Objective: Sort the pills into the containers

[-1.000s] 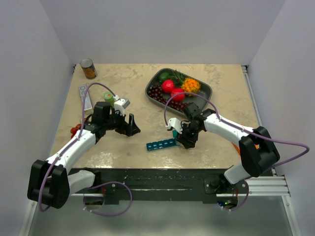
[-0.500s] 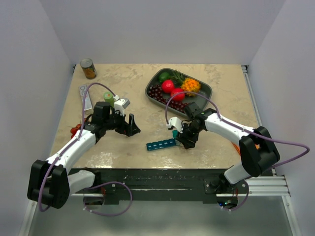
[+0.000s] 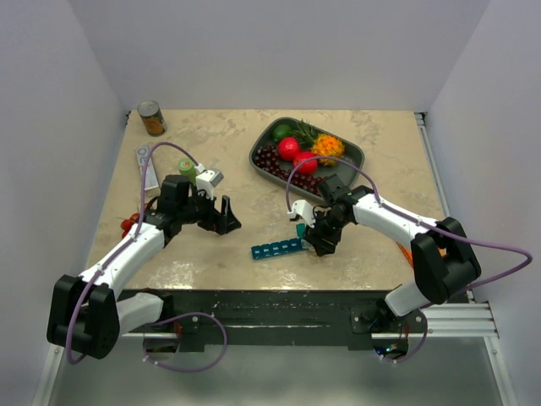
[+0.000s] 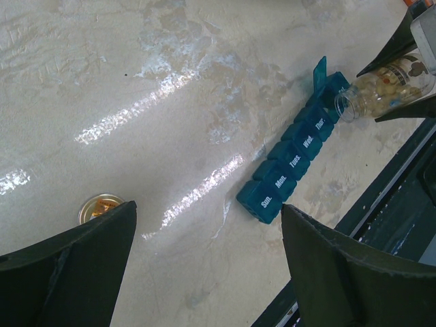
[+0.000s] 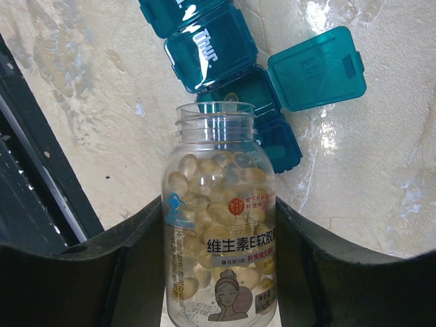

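Worktop (image 3: 211, 144): everything I need is on it, and the organiser strip (image 3: 277, 249) lies near my edge, between the two arms.
Left claw (image 4: 204, 272): the fingers are spread wide with nothing between them. It hangs over a small round container on the worktop to the left of the strip, and I judge it idle for this step.
Right claw (image 5: 219, 204): it is clamped on the body of the bottle (image 5: 219, 259), holding it tipped with the mouth toward the strip's right-hand end.
Organiser strip: the Sun, Mon, Tues, Wed and Thur lids are down, and I cannot see through the teal plastic whether anything is inside them. The next compartment past Thur (image 5: 238, 92) has its lid (image 5: 317, 68) flipped open. One more compartment beyond it is partly hidden behind the bottle.
Bottle: it is uncapped and looks nearly full, with its mouth just above the open compartment.
Pills (image 5: 218, 184): almost all of them are in the bottle. One pale shape shows at the mouth over the open cell, but I cannot tell whether it has dropped in. By my reading the sort has barely begun, with one cell being served and the others yet to be opened and filled.
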`<action>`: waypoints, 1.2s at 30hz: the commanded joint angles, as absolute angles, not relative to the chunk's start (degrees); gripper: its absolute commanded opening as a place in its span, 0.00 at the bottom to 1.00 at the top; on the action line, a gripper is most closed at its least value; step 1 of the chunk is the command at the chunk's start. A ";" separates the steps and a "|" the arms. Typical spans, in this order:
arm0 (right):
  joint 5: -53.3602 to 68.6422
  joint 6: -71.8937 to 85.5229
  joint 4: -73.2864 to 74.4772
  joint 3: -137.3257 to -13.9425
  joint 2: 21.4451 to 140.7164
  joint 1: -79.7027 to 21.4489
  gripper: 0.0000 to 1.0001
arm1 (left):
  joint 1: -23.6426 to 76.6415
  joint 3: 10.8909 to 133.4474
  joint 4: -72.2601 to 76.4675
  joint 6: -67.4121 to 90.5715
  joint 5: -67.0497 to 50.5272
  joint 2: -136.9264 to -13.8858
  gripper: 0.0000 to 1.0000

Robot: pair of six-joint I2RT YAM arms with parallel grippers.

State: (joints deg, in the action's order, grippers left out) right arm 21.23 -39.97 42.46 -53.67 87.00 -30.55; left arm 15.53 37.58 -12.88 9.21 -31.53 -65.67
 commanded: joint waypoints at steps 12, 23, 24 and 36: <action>24.78 -39.29 42.98 -55.81 86.49 -29.27 0.05 | 15.91 38.67 -11.25 7.73 -32.52 -64.42 0.90; 25.93 -39.20 43.07 -55.99 86.66 -28.65 0.05 | 15.91 38.67 -11.25 7.65 -32.34 -63.90 0.90; 26.10 -39.20 43.07 -55.99 86.66 -28.57 0.05 | 15.91 38.67 -11.25 7.73 -32.43 -63.90 0.90; 28.74 -39.02 43.94 -56.60 88.15 -27.33 0.05 | 15.91 38.67 -11.25 7.73 -32.26 -63.72 0.90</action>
